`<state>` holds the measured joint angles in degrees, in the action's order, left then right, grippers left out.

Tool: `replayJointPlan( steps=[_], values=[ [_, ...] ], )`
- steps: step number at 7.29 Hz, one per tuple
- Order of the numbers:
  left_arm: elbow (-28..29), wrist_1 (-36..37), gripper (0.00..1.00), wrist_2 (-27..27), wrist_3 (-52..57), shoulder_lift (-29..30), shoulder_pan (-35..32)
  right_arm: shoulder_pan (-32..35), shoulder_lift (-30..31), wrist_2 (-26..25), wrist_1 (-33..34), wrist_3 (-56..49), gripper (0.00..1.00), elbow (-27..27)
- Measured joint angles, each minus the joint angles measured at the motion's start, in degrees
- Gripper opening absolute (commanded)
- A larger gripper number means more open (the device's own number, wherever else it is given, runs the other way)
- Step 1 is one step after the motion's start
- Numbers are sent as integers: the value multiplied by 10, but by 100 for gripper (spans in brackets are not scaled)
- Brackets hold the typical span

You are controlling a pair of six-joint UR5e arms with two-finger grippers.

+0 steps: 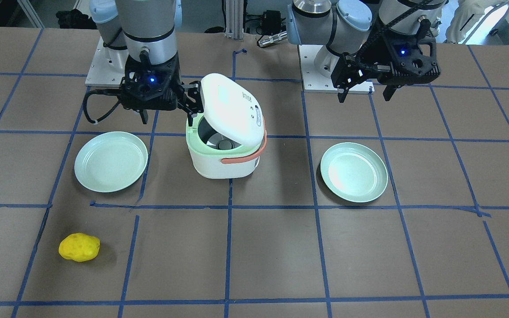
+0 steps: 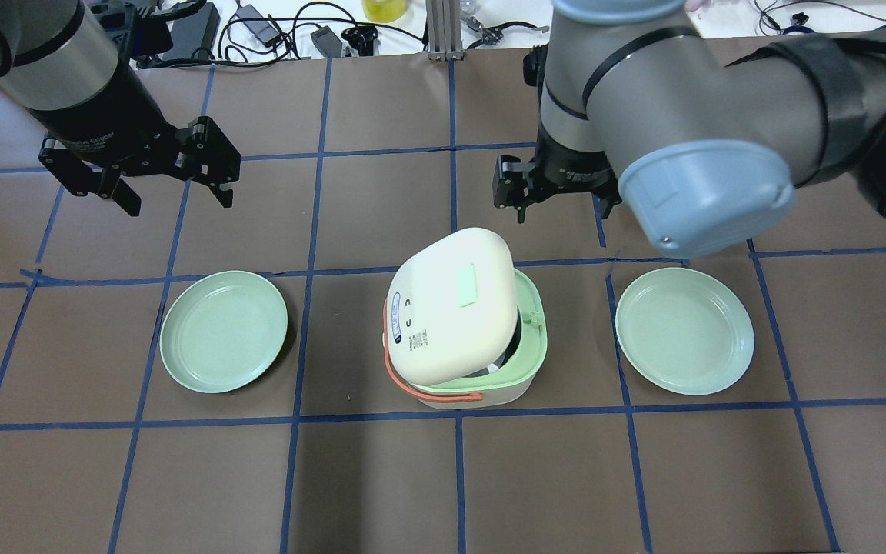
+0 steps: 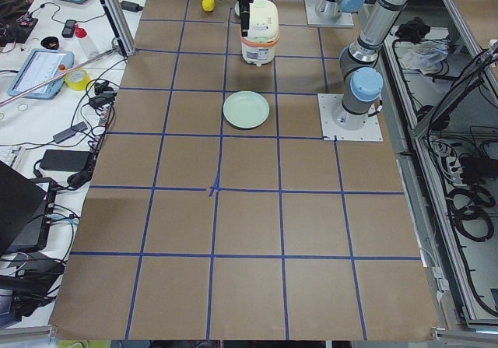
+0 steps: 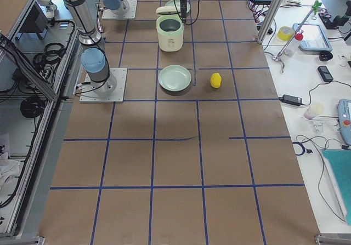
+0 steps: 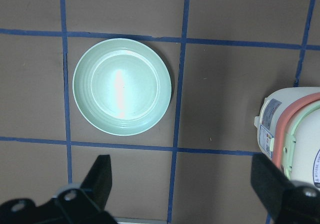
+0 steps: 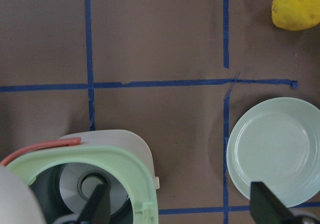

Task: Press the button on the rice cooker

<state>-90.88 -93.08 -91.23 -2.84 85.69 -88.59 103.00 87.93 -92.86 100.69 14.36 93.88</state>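
**Brown table (image 1: 272, 265) squared with blue tape (image 1: 228, 247): rice cooker (image 1: 223, 165) at centre, lid up**

Surface: one brown-covered table, gridded in blue tape, with both arm bases along the robot's edge.

Item 1, rice cooker. White body, green rim, orange handle (image 1: 245, 157). It stands mid-table, between the two arm bases and a little out from them. The lid (image 1: 232, 106) is tilted up and appears hinged on the robot's left side, so the mouth gapes toward the robot's right. My right wrist feed looks down into the bowl (image 6: 75, 184). A pale green patch (image 2: 466, 275) sits on the lid top. I cannot tell whether it is the button. With the lid standing open, I judge the press is likely done.

Item 2, right claw (image 1: 167, 112). Spread wide, nothing in it. It hangs at the cooker's edge on the robot's right, close beside the raised rim of the lid. I cannot confirm contact. This is the nearer arm, and the cooker lies just to the robot's left of it.

Item 3, left claw (image 1: 365, 95). Spread wide, nothing held, well apart from the cooker, hanging near the plate (image 5: 122, 86) on its own side.

Item 4, remainder. A second plate (image 1: 111, 161) on the robot's right. A yellow lump (image 1: 79, 247) lies farther out toward the operators.
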Motion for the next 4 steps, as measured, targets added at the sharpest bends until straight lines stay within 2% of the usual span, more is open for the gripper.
replayJointPlan(
  steps=[4],
  values=[
    [0,0,100,0,0,0,0,-91,-4,12,-69,-80,100,-96]
  ],
)
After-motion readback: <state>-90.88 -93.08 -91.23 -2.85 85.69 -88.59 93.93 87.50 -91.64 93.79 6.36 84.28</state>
